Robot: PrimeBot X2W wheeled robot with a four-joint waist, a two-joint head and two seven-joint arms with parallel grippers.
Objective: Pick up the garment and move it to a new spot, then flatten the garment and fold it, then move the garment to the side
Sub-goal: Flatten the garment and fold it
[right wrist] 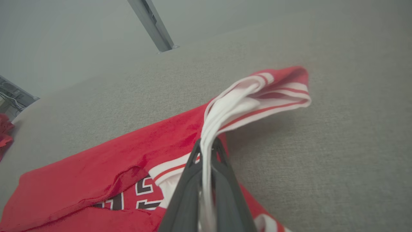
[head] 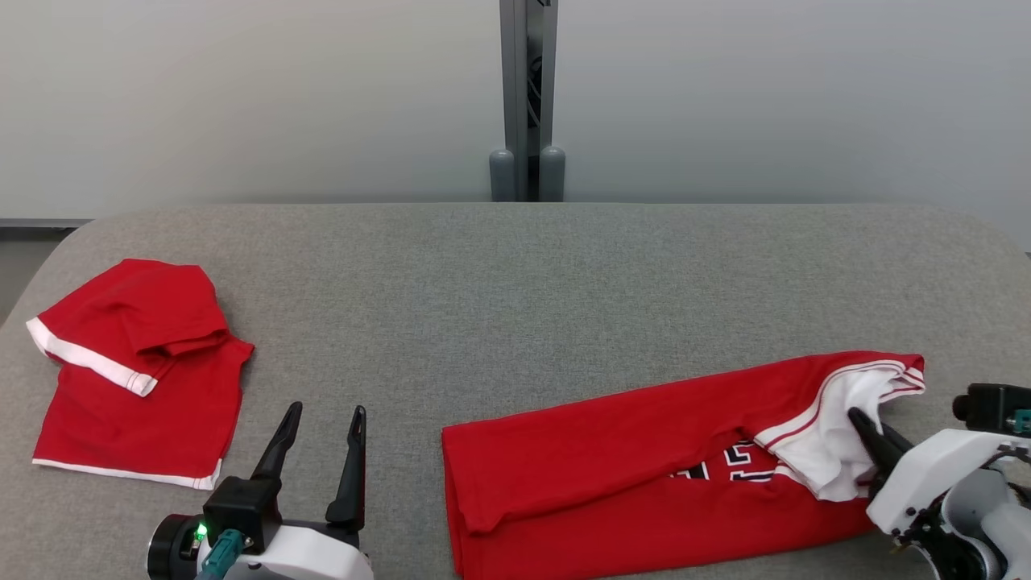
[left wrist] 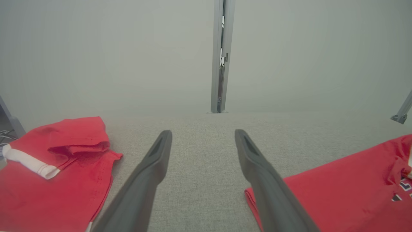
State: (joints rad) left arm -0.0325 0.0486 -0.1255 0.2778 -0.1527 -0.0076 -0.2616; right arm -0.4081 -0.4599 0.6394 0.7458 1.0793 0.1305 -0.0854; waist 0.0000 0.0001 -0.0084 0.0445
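The garment (head: 628, 467) is a red jersey with white trim and dark lettering, lying half-folded on the grey table at the lower right. Its red body (left wrist: 347, 190) also shows at the right of the left wrist view. My right gripper (head: 860, 424) is shut on the white sleeve trim (right wrist: 231, 106) at the garment's right end, the cloth pinched between both fingers and lifted slightly off the table. My left gripper (head: 325, 419) stands open at the lower left, over bare table left of the garment, with nothing between its fingers (left wrist: 151, 174).
A second red garment (head: 137, 370) with white trim lies crumpled at the table's left side, also seen as red cloth (left wrist: 54, 167) in the left wrist view. A grey post (head: 527, 97) rises behind the table's (head: 515, 274) far edge.
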